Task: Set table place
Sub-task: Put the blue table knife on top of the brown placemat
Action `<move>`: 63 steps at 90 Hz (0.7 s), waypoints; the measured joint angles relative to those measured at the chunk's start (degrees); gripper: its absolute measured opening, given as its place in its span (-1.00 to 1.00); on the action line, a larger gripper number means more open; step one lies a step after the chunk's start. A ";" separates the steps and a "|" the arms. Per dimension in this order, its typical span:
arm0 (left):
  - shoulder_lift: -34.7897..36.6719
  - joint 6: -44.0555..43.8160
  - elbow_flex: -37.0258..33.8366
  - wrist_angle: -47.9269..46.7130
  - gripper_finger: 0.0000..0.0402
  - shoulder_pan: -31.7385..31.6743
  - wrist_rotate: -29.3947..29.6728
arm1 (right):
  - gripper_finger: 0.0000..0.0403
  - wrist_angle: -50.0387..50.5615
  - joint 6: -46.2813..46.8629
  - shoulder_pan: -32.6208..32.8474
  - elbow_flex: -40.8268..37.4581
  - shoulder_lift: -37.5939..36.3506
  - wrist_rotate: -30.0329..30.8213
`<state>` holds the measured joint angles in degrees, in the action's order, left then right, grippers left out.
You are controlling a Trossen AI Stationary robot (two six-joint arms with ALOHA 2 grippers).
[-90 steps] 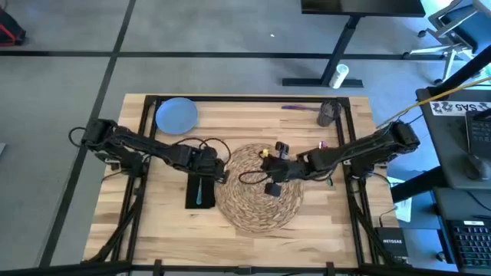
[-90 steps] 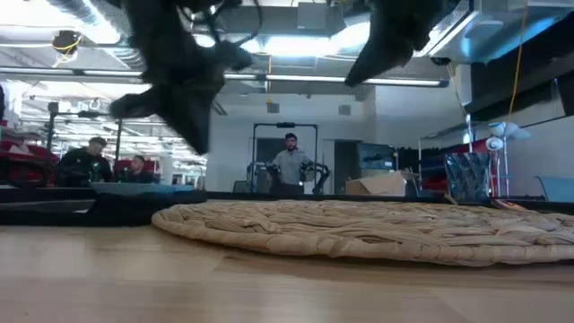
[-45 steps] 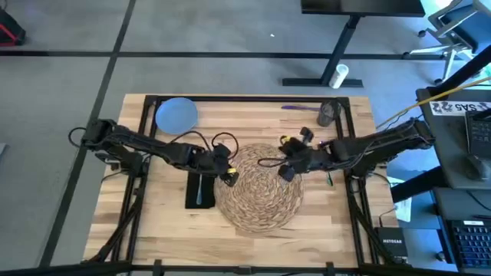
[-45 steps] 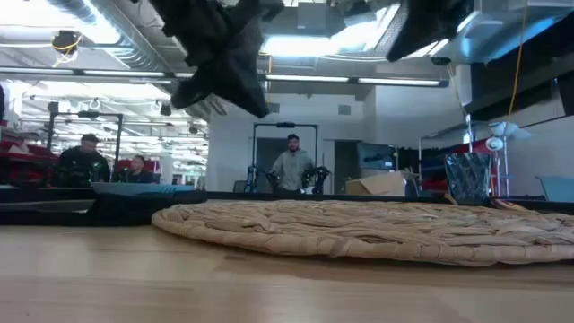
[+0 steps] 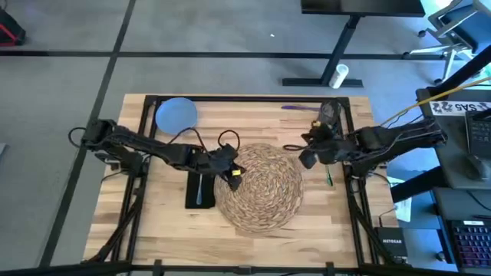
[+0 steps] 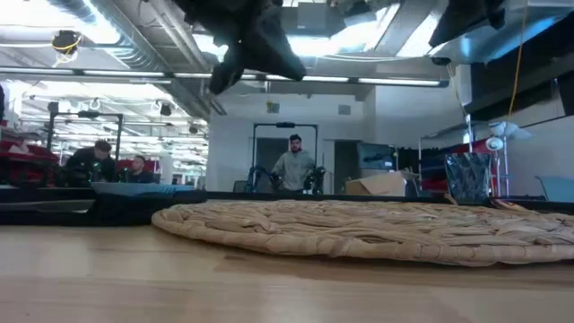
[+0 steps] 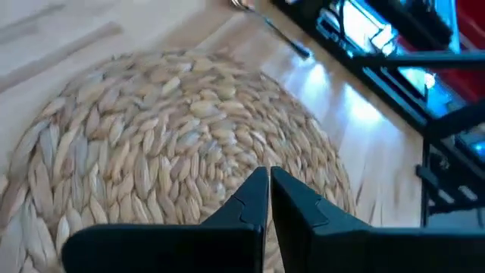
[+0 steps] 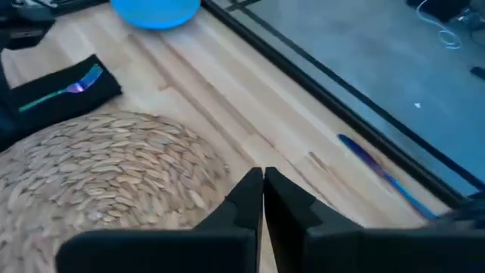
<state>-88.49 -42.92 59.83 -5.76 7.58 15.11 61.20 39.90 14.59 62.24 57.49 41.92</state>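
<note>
The round woven straw placemat (image 5: 261,186) lies flat in the middle of the table (image 5: 161,222). My left gripper (image 5: 233,174) hangs shut above the mat's left edge, and its wrist view shows the weave (image 7: 151,152) under the shut fingertips (image 7: 269,176). My right gripper (image 5: 306,157) is shut above the mat's far right edge, near the grey cup (image 5: 328,113). The black napkin (image 5: 199,189) with the teal fork (image 8: 64,87) on it lies left of the mat. The pale blue plate (image 5: 176,115) rests at the far left.
A purple-handled piece of cutlery (image 5: 295,107) lies along the far edge beside the cup. A green-handled piece (image 5: 330,178) lies right of the mat. Black frame rails (image 5: 142,130) run along the table's sides. People show in the room beyond (image 6: 294,166).
My left gripper has gone up and toward the table's right edge, from beside the napkin to above the mat's left edge. My right gripper has risen and drawn back from the mat's middle toward the right edge and the cup. The mat lies as before.
</note>
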 joint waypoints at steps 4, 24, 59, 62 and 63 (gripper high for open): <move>0.00 -0.61 0.00 0.77 -1.00 -0.88 0.00 | -1.00 1.88 0.39 -0.09 0.00 -1.29 0.65; 0.00 -2.61 0.00 4.10 -1.00 -6.59 -0.79 | -1.00 8.46 2.34 -4.24 0.00 -6.56 -0.86; 0.00 0.18 0.00 14.79 -1.00 -14.12 -8.01 | -0.90 19.21 1.89 -19.87 -0.02 -6.44 -12.29; 0.00 0.70 0.00 14.72 -1.00 -14.66 -8.59 | -0.88 19.67 2.33 -20.68 -0.03 -6.23 -13.78; 0.00 0.96 0.00 14.71 -1.00 -14.87 -8.81 | -0.87 19.76 2.54 -20.91 -0.04 -6.18 -14.30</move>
<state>-88.49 -41.95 59.83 8.95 -7.29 6.31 80.97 42.43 -6.32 62.19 51.31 27.62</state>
